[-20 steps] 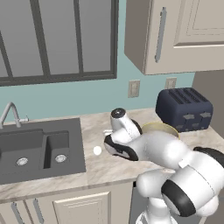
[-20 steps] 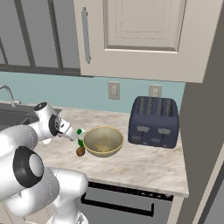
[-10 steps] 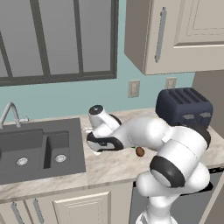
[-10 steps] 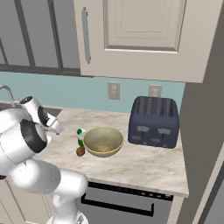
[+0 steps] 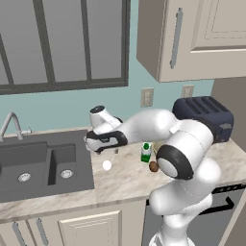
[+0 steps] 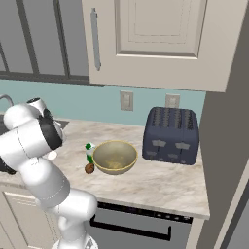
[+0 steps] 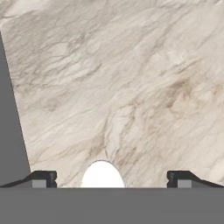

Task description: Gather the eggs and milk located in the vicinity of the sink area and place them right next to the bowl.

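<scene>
So I've swung left off the bowl (image 6: 114, 156); my gripper (image 7: 111, 177), jaws spread and empty, now hangs over the white egg (image 5: 106, 165) beside the sink (image 5: 43, 166). Farther right, milk (image 5: 146, 152) and brown egg (image 5: 153, 166) already sit by the bowl.

The arm (image 5: 149, 126) is extended leftward from the base, with the wrist bent so that the gripper (image 5: 102, 150) is pointed downward. In the hand view, the fingertips (image 7: 43, 178) are seen spread wide apart, nothing being held.
</scene>
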Robot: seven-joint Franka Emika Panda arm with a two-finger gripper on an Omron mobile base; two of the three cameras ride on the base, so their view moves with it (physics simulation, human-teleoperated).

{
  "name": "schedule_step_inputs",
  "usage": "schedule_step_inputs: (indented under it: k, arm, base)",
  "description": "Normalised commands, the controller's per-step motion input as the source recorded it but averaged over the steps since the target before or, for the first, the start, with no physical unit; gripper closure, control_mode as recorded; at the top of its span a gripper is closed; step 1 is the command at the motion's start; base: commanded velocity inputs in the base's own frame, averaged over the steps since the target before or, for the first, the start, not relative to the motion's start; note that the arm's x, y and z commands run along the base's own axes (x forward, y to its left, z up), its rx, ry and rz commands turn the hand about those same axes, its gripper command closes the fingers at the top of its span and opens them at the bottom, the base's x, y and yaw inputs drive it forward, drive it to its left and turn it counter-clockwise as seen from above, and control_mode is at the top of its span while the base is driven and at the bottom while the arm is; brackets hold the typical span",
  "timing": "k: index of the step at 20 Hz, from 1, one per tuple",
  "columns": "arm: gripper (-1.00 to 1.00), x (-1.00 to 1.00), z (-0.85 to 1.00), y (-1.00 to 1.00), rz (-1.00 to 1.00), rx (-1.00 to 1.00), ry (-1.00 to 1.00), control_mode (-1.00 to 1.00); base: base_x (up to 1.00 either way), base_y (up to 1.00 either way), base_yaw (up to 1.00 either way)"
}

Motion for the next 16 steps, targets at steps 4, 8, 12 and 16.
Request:
schedule_step_inputs:
  k: [4, 8, 12, 16]
  arm:
    - [-1.00, -0.31, 0.04, 0.00, 0.00, 0.00, 0.08, -1.00]
    - [-1.00, -0.35, 0.00, 0.00, 0.01, 0.08, 0.00, -1.00]
    - [-1.00, -0.18, 0.00, 0.00, 0.00, 0.19, 0.00, -1.00]
    - [-1.00, -0.08, 0.00, 0.00, -0.02, 0.12, 0.00, -1.00]
  base:
    - [0.00, 0.00, 0.00]
    - [0.00, 0.00, 0.00]
    - [0.00, 0.00, 0.00]
    - [0.00, 0.00, 0.00]
